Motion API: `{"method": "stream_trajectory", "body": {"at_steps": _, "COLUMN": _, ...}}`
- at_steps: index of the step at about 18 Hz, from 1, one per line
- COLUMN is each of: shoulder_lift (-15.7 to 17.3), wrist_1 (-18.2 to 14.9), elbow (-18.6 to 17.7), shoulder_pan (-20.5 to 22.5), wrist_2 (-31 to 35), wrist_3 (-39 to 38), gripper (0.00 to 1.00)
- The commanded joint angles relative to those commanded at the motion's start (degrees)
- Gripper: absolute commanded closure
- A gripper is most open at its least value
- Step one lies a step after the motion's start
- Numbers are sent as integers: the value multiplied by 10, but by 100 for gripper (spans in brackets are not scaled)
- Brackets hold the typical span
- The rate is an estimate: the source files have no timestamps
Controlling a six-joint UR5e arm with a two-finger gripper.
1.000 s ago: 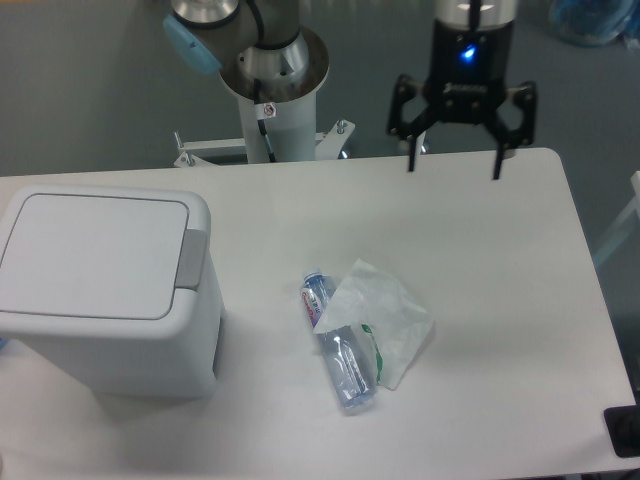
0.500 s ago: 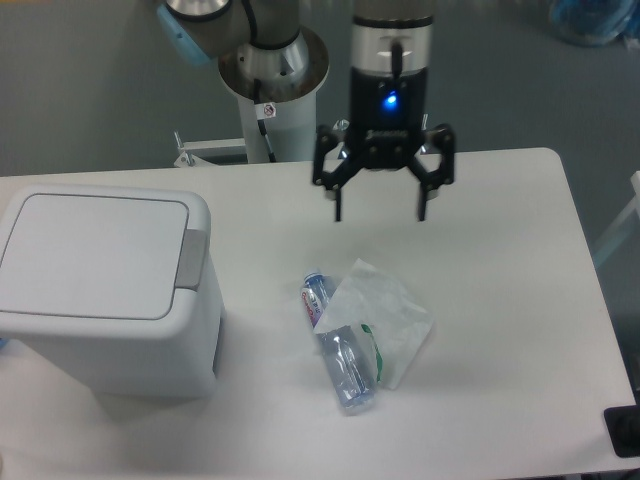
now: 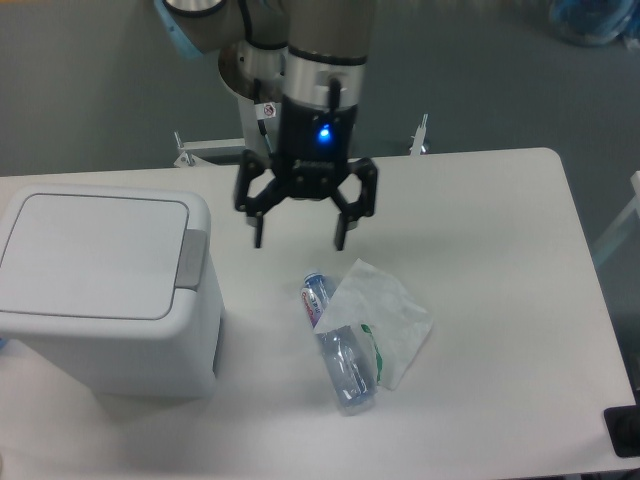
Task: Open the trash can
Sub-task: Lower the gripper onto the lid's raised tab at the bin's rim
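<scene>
The trash can (image 3: 105, 290) is a big white boxy bin at the left of the table, its flat lid down. A grey push-button (image 3: 192, 260) sits at the lid's right edge. My gripper (image 3: 299, 243) hangs open above the table, a short way right of the button and slightly farther back, fingers pointing down with nothing between them. It touches neither the bin nor the items below it.
A clear plastic bottle (image 3: 338, 345) lies on the table just below and right of the gripper, with a crumpled white wrapper (image 3: 385, 320) partly over it. The robot's base column (image 3: 268, 110) stands behind the table. A dark object (image 3: 625, 430) sits at the table's front right corner.
The gripper has swept left across the back of the table, from the far right toward the trash can, and lower. It stays open. Bin, bottle and wrapper have not moved.
</scene>
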Motion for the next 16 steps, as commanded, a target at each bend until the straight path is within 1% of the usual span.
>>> {"method": "stream_trajectory", "body": {"at_steps": 3, "shoulder_lift": -9, "wrist_1": 0, "elbow": -3, "shoulder_pan": -19, "wrist_2": 1, "wrist_3": -6, "gripper": 0}}
{"method": "stream_trajectory", "body": {"at_steps": 16, "shoulder_lift": -18, "wrist_1": 1, "elbow": -4, "shoulder_pan": -32, "wrist_2": 1, "wrist_3": -4, "gripper": 0}}
